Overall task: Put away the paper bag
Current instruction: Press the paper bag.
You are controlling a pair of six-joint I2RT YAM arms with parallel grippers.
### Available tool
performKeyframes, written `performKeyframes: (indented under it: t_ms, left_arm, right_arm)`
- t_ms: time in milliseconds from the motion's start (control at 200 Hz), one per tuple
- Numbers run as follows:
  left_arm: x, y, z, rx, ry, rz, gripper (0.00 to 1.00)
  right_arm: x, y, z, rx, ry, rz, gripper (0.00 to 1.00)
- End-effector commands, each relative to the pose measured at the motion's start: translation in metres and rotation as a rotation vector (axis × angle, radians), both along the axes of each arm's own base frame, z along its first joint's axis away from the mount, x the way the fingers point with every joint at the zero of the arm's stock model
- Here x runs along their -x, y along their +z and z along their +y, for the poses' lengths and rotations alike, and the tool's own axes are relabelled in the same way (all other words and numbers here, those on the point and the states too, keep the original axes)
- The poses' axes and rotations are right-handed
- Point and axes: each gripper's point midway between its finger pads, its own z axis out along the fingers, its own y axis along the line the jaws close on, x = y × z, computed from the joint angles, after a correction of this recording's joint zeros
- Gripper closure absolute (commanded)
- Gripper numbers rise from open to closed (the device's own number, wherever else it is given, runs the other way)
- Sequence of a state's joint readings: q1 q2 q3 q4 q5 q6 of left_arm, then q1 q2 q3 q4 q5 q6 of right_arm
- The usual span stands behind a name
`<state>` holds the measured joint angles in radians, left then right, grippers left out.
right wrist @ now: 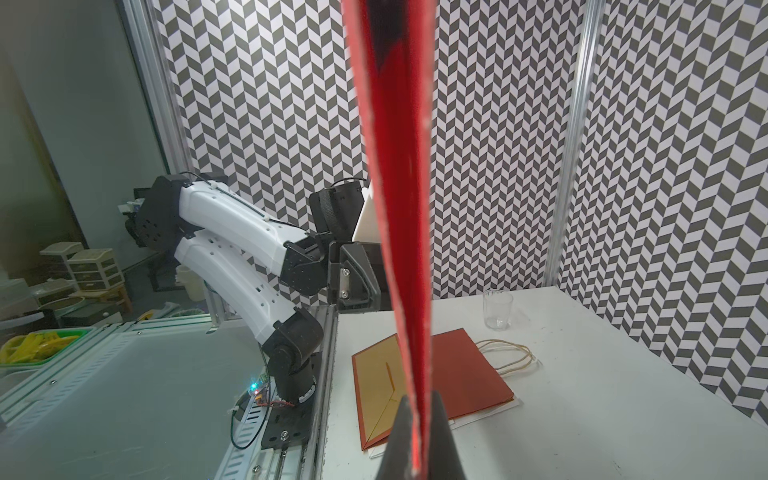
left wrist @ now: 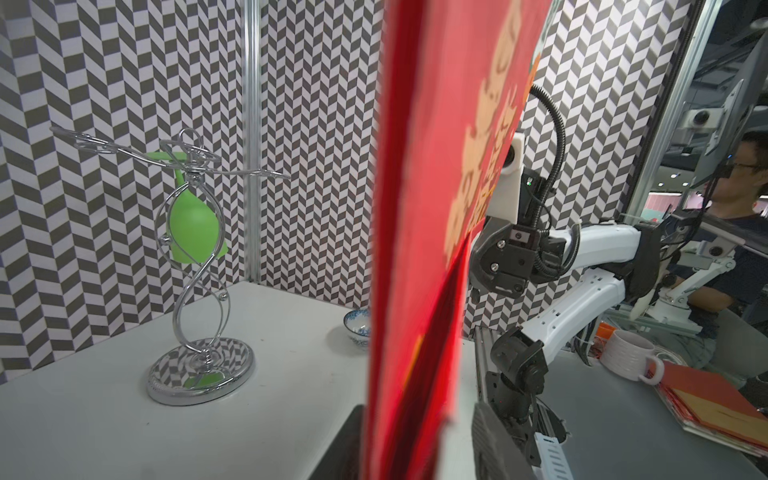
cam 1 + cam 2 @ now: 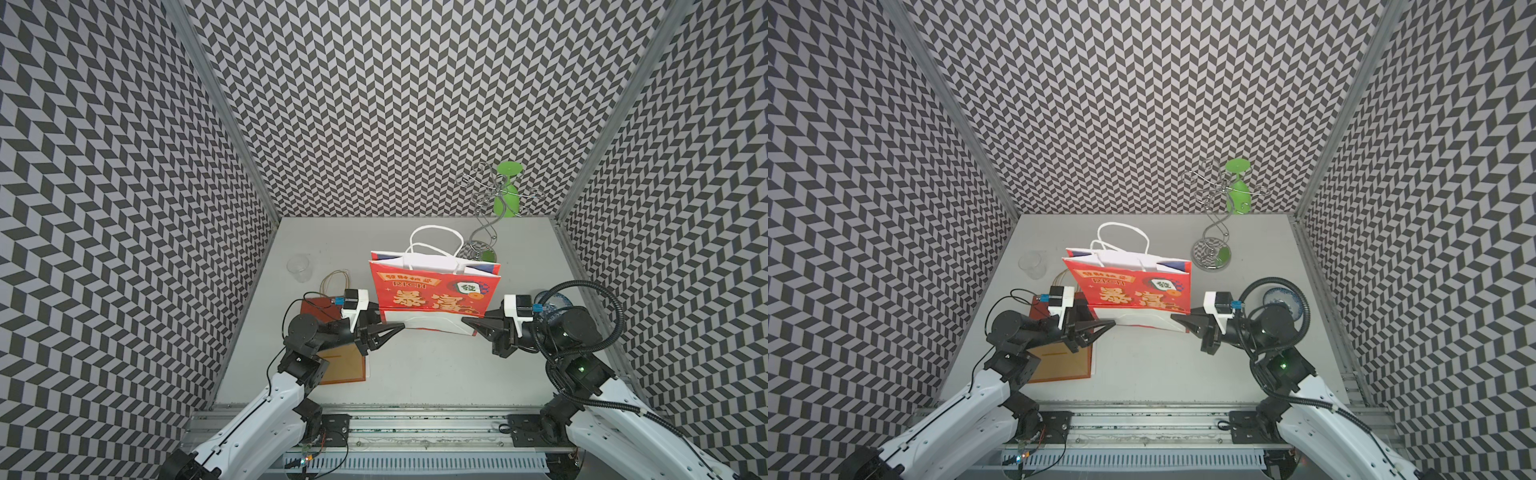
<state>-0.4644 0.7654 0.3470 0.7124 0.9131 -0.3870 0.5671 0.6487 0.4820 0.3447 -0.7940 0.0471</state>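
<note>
Cup (image 3: pixel 298 266), clear-walled, stands at the far left of the table (image 3: pixel 436 374). Nearer you, a flat brown bag (image 3: pixel 345 365) lies on the tabletop, partly under the left arm.

Your left gripper (image 3: pixel 402 326) sits at the lower left edge of the red paper bag (image 3: pixel 434 291). In the left wrist view its 2 fingers (image 2: pixel 494 444) stand parted on either side of that edge, with a gap showing on 1 side, so it is not clamping the paper.

The red paper bag stands upright near the middle of the table, pressed nearly flat, its open top facing up.

Your right gripper (image 3: pixel 463 319) is closed on the bag's lower right edge; in the right wrist view both pads (image 1: pixel 399 440) pinch the red paper between them.

Behind the bag and to its right stands a chrome rack (image 3: pixel 482 249), with a green glass (image 3: pixel 507 199) hanging upside down from it. A blue-patterned bowl (image 3: pixel 1281 299) sits on the table just behind the right wrist.
</note>
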Motion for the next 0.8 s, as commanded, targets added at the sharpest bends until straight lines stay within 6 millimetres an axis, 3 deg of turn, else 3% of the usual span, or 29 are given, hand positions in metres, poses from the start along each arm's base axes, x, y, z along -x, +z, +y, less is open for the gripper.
performKeyframes:
  t_ms: [0,165,260,320,376,451,506,606,636,706,746,796]
  left_arm:
    - [0.004,0.034,0.004,0.064,0.023,-0.100,0.99]
    - [0.012,0.047,0.009,0.105,0.021,-0.128,1.00]
    - [0.011,0.051,0.012,0.119,0.038,-0.124,0.57]
    - [0.011,0.054,0.013,0.129,0.051,-0.127,0.51]
    - [0.008,0.058,0.015,0.145,0.070,-0.126,0.55]
    - [0.005,0.066,0.018,0.184,0.090,-0.115,0.85]
    - [0.009,0.071,0.019,0.204,0.070,-0.123,0.98]
    - [0.011,0.073,0.017,0.202,0.051,-0.124,1.00]
    - [0.009,0.073,0.017,0.201,0.056,-0.119,0.90]
    - [0.007,0.072,0.018,0.203,0.067,-0.113,0.54]
    - [0.008,0.073,0.017,0.205,0.064,-0.117,0.48]
    - [0.008,0.074,0.018,0.210,0.065,-0.114,0.49]
  right_arm:
    - [0.005,0.002,0.002,-0.008,0.031,-0.039,1.00]
    - [0.010,-0.002,0.004,0.000,0.068,-0.045,1.00]
    - [0.011,-0.003,0.004,0.003,0.072,-0.045,1.00]
    - [0.010,-0.005,0.004,0.007,0.074,-0.042,1.00]
    - [0.010,-0.007,0.005,0.012,0.078,-0.036,1.00]
    - [0.010,-0.009,0.006,0.019,0.082,-0.031,1.00]
    - [0.011,-0.010,0.006,0.021,0.084,-0.028,1.00]
    - [0.011,-0.011,0.005,0.023,0.082,-0.030,1.00]
    - [0.011,-0.011,0.005,0.023,0.080,-0.032,1.00]
    - [0.011,-0.012,0.005,0.026,0.076,-0.032,1.00]
    - [0.011,-0.012,0.004,0.027,0.073,-0.032,1.00]
    - [0.009,-0.013,0.004,0.028,0.066,-0.027,1.00]
